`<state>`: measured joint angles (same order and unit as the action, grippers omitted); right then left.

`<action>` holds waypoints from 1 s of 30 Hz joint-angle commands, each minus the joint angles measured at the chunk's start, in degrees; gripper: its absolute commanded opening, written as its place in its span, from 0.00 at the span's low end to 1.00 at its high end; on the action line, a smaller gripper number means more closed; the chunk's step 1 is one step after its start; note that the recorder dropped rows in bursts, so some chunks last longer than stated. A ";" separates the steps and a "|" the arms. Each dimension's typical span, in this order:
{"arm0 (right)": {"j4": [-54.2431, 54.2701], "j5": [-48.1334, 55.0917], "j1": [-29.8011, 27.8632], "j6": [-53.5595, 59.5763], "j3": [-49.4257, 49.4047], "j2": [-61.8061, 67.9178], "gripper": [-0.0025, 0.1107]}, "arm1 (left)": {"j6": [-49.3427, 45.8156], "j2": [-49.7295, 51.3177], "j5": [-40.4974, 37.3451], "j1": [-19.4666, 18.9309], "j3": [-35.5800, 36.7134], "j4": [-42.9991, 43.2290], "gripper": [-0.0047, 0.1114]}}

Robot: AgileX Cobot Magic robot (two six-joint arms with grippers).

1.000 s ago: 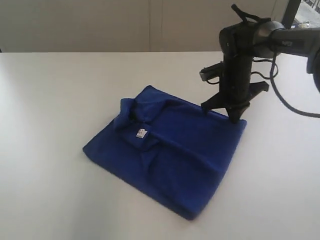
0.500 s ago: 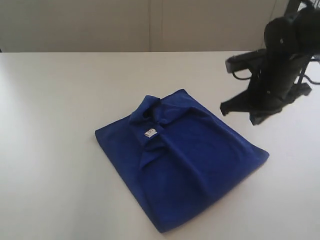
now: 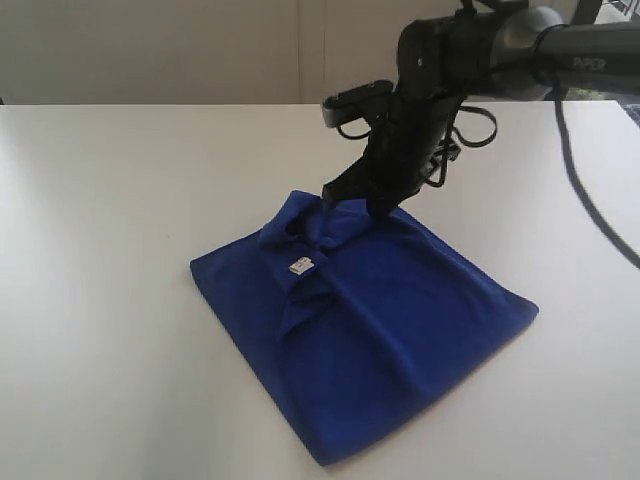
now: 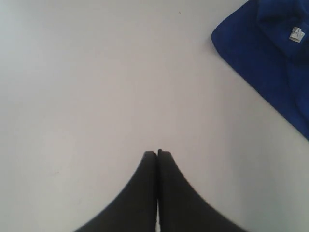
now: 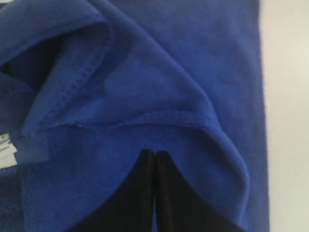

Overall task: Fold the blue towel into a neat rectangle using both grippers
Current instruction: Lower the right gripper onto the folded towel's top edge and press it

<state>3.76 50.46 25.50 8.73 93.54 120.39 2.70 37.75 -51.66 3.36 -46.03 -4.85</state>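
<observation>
Plainly, the right gripper's point(image 5: 154, 153) two black fingers are pressed flat together, with only a thin seam between them and no cloth in that seam. Their joined tip sits low over the blue towel point(image 5: 145, 96), just short of a stitched hem that curves across the pile. Whether the tip touches the cloth cannot be told. In the exterior view the right gripper point(image 3: 355, 200) points down at the far edge of the towel point(image 3: 400, 320), beside a rumpled flap standing up at that edge. Behind it the right arm point(image 3: 500, 50) slants up and away to the right, cables looping off it, with white "PIPER" lettering point(image 3: 585, 62) on its sleeve.

The left gripper point(image 4: 157, 153) also has its fingers closed together on nothing, over bare white table point(image 4: 96, 96), well apart from the towel point(image 4: 270, 58). Only one corner of the towel shows there.

The towel lies folded in a rough four-sided shape on the table point(image 3: 120, 250), right of the middle in the exterior view. A soft ridge runs across its top layer. A small white label point(image 3: 300, 266) shows near the raised flap.
</observation>
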 commanded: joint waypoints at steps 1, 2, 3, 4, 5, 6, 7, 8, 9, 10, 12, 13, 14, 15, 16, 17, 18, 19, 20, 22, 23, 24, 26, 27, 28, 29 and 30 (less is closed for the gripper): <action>0.77 -4.84 0.73 5.15 1.06 1.12 0.02 | 0.02 -0.45 -0.27 -0.05 0.41 -0.18 0.04; -0.18 -6.48 0.48 4.08 1.06 1.29 0.02 | 0.02 -0.45 -0.27 -0.05 0.41 -0.18 0.04; -0.65 -8.23 0.09 2.33 1.18 1.42 0.02 | 0.02 -0.45 -0.27 -0.05 0.41 -0.18 0.04; -0.65 -9.47 -0.42 1.08 1.30 1.72 0.02 | 0.02 -0.45 -0.27 -0.05 0.41 -0.18 0.04; -0.27 -9.98 -0.72 1.04 1.40 1.98 0.02 | 0.02 -0.45 -0.27 -0.05 0.41 -0.18 0.04; 0.33 -10.24 -1.03 1.21 1.38 2.52 0.02 | 0.02 -0.45 -0.27 -0.05 0.41 -0.18 0.04; 0.33 -10.06 -1.03 1.53 1.38 3.10 0.02 | 0.02 -0.45 -0.27 -0.05 0.41 -0.18 0.04; 0.33 -9.80 -1.03 1.56 1.38 3.93 0.02 | 0.02 -0.45 -0.27 -0.05 0.41 -0.18 0.04; 0.33 -9.79 -1.03 1.78 1.38 4.94 0.02 | 0.02 -0.45 -0.27 -0.05 0.41 -0.18 0.04; 0.33 -9.79 -1.03 1.91 1.38 6.00 0.02 | 0.02 -0.45 -0.27 -0.05 0.41 -0.18 0.04; 0.61 -9.79 -1.03 1.91 1.38 7.58 0.02 | 0.02 -0.45 -0.27 -0.05 0.41 -0.18 0.04; 0.61 -9.79 -1.03 1.91 1.38 8.39 0.02 | 0.02 -0.45 -0.27 -0.05 0.41 -0.18 0.04; 0.50 -9.89 -1.03 1.41 1.38 9.00 0.02 | 0.02 -0.45 -0.27 -0.05 0.41 -0.18 0.04; 0.38 -10.14 -1.03 0.78 1.38 9.82 0.02 | 0.02 -0.45 -0.27 -0.05 0.41 -0.18 0.04; -0.60 -10.29 -1.03 -0.46 1.38 10.31 0.02 | 0.02 -0.45 -0.27 -0.05 0.41 -0.18 0.04; -1.96 -10.70 -1.03 -2.54 1.38 10.89 0.02 | 0.02 -0.45 -0.27 -0.05 0.41 -0.18 0.04; -4.43 -11.00 -1.03 -6.31 1.38 11.22 0.02 | 0.02 -0.45 -0.27 -0.05 0.41 -0.18 0.04; -7.52 -11.25 -1.15 -10.84 1.38 11.81 0.02 | 0.02 -0.45 -0.27 -0.05 0.41 -0.18 0.04; -10.20 -11.25 -1.42 -15.11 1.38 12.02 0.02 | 0.02 -0.45 -0.27 -0.05 0.41 -0.18 0.04; -13.51 -10.74 -2.29 -20.94 1.38 12.43 0.02 | 0.02 -0.45 -0.27 -0.05 0.41 -0.18 0.04; -14.68 -10.12 -2.99 -23.66 1.38 12.53 0.02 | 0.02 -0.45 -0.27 -0.05 0.41 -0.18 0.04; -15.79 -9.27 -3.82 -26.54 1.38 12.63 0.02 | 0.02 -0.45 -0.27 -0.05 0.41 -0.18 0.04; -16.71 -7.58 -5.39 -30.86 1.38 12.63 0.02 | 0.02 -0.45 -0.27 -0.05 0.41 -0.18 0.04; -17.06 -6.51 -6.26 -32.33 1.38 12.63 0.02 | 0.02 -0.45 -0.27 -0.05 0.41 -0.18 0.04; -17.19 -5.31 -6.89 -33.38 1.28 12.63 0.02 | 0.02 -0.45 -0.27 -0.05 0.41 -0.18 0.04; -17.24 -3.93 -7.60 -34.88 1.28 12.63 0.02 | 0.02 -0.45 -0.27 -0.05 0.41 -0.18 0.04; -17.24 -2.83 -8.19 -36.25 1.28 12.63 0.02 | 0.02 -0.45 -0.27 -0.05 0.41 -0.18 0.04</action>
<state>-11.03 39.81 19.88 -23.40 96.03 130.71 2.70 37.75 -51.66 3.36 -46.03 -4.85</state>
